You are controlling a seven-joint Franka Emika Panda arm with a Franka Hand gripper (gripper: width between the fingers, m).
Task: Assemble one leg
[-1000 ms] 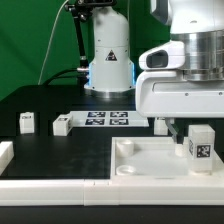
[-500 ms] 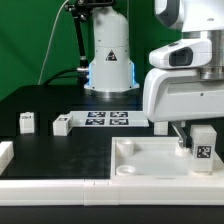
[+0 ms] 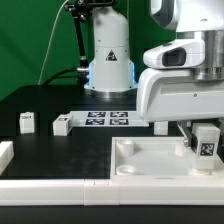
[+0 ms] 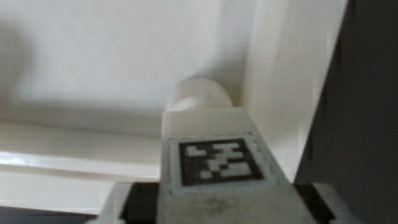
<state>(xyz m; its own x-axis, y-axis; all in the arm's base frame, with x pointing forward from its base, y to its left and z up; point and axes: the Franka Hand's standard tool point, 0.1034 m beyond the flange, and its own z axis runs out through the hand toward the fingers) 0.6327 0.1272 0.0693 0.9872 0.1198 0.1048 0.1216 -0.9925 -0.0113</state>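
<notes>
Gripper (image 3: 205, 131) clamped on 1 leg (image 3: 207, 147), fingers (image 4: 128, 206) against 2 of its sides | I see the leg upright over the tabletop (image 3: 150, 162), far toward the exterior view's right | vs 0.5 s ago: gripper and leg have turned in place.

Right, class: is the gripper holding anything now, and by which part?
Yes, one leg. The gripper clamps two opposite sides near its upper end, just above the tag, and the leg's lower end points toward the tabletop.
</notes>
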